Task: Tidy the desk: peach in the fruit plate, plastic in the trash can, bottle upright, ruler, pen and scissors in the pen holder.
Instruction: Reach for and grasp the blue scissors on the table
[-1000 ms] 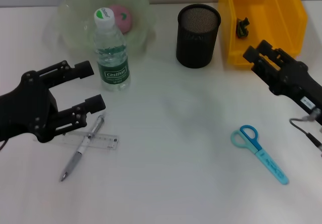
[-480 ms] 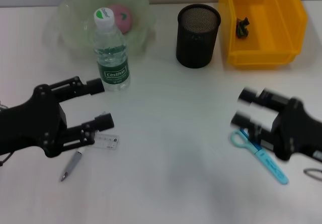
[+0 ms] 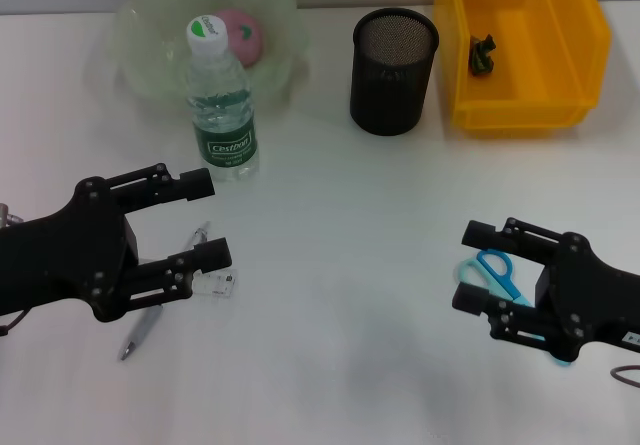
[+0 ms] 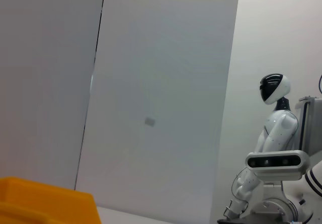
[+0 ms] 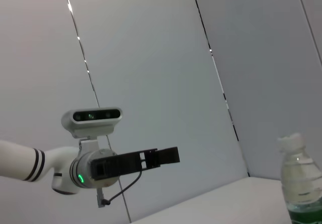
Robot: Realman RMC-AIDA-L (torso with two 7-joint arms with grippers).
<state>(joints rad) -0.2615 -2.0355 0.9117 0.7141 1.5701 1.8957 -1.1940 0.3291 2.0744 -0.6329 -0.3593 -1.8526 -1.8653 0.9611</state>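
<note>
Item: desk-tidying bench (image 3: 340, 365), 2 arms at work.

Right pincer (image 3: 478, 268): jaws apart, holding nothing, well above the bench. The scissors (image 3: 497, 274) lay directly at its tips, the blue handle loops showing between the 2 fingers, the rest hidden under the wrist. Long axis judged to run from the loops near the fingertips back under the arm toward the bench's near right edge. This arm was plainly the nearer one for the scissors.

Left pincer (image 3: 208, 218): jaws spread, empty. The pen (image 3: 150, 323) and clear ruler (image 3: 214, 283) lay just below its lower finger, partly covered by the arm. Pen's long axis slanted from near-left up toward the bottle (image 3: 222, 105); the ruler end showed just beside the lower fingertip.

Other stock: bottle upright beside the fruit plate (image 3: 135, 60); peach (image 3: 241, 34) in that plate; pen holder (image 3: 394, 57) standing empty at the far centre; dark scrap in the yellow trash can (image 3: 570, 35).

Remaining, by judgement: ruler, pen, scissors.
</note>
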